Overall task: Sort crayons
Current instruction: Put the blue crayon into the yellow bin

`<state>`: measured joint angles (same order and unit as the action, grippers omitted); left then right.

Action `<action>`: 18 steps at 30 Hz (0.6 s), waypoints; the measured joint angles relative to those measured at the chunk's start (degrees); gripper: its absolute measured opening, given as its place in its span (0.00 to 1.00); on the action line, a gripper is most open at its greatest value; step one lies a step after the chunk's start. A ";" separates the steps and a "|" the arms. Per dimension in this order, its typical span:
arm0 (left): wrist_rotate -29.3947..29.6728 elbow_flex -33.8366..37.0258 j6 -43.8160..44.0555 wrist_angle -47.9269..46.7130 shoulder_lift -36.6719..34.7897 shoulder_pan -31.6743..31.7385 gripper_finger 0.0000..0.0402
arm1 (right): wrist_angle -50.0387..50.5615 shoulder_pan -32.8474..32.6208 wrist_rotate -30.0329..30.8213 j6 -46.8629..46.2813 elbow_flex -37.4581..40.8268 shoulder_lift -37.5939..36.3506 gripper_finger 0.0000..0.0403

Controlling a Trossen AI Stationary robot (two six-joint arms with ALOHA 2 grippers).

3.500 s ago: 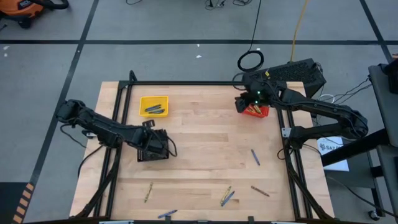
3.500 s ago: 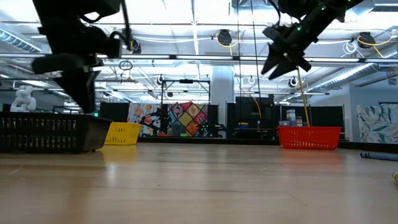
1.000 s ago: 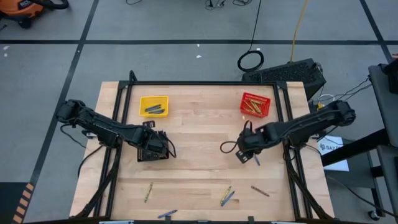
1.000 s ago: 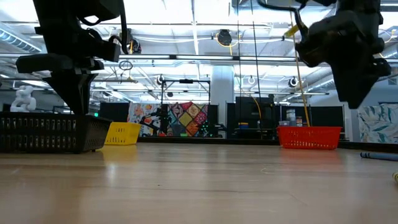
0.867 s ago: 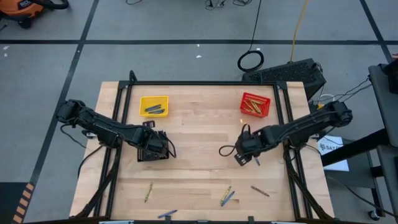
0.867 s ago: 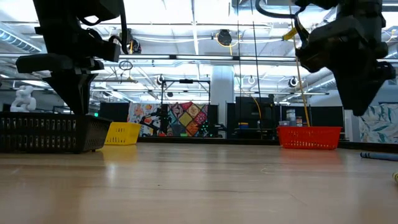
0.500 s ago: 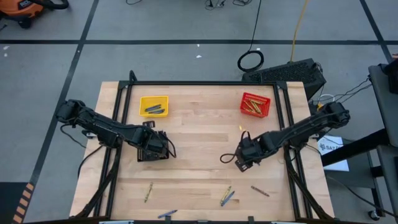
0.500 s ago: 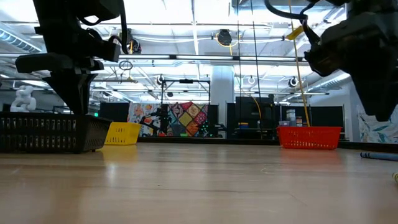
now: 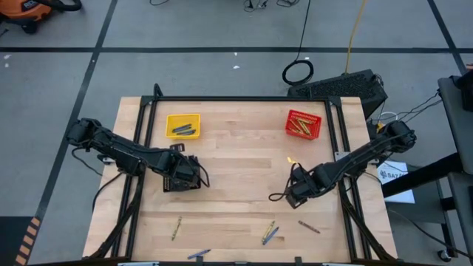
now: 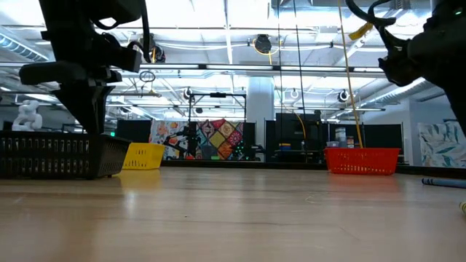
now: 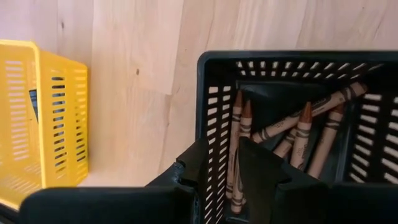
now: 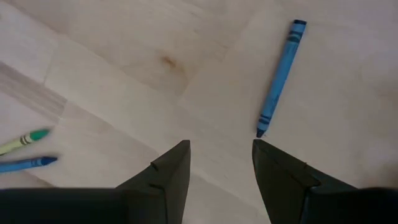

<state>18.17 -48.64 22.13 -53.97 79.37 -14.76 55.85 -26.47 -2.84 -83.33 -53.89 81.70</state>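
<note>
Blue is the colour of the target: a single blue crayon [image 12: 279,76] lies flat on the wooden table [image 9: 236,162], just ahead of the right gripper [image 12: 221,152], whose fingers stand wide apart and hold nothing. Seen from above, the right gripper [image 9: 295,193] hovers over the right half of the table, with the red basket [image 9: 304,124] farther back and the yellow basket [image 9: 182,125] across on the left.

Procedure for the pick, as judged from this position:
- Advance the gripper until the crayon's mid-length sits between the fingers, not its tip.
- Rotate the wrist so that the fingers close across the thin shaft; the crayon lies at a slant to the current finger line.
- Descend until the fingertips nearly touch the wood, then close. A round stick is likely to roll if one finger contacts first.

Other crayons remain loose: a green crayon [image 12: 25,139] and a second blue one [image 12: 28,163] lie side by side, well apart from the target.

The left gripper [image 11: 224,163] waits partly open at the rim of the black basket [image 11: 211,93], which holds brown crayons [image 11: 292,134]
</note>
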 joint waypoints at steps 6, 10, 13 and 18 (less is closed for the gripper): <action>0.00 0.00 -0.02 2.18 0.00 0.00 0.20 | 0.92 -0.67 0.36 -1.83 2.35 -0.01 0.39; 0.00 0.00 -0.02 2.46 0.00 0.00 0.20 | 0.89 -0.66 0.21 -2.95 5.04 -0.01 0.39; 0.00 0.00 -0.02 2.46 0.00 0.00 0.20 | -0.44 -0.66 0.15 -2.98 6.18 -0.01 0.39; 0.00 0.00 -0.07 2.47 0.00 0.00 0.20 | -3.19 -0.66 0.09 -2.97 8.57 -0.01 0.39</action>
<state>18.17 -48.64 22.06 -51.50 79.37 -14.76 52.66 -27.14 -2.75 -86.30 -45.32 81.69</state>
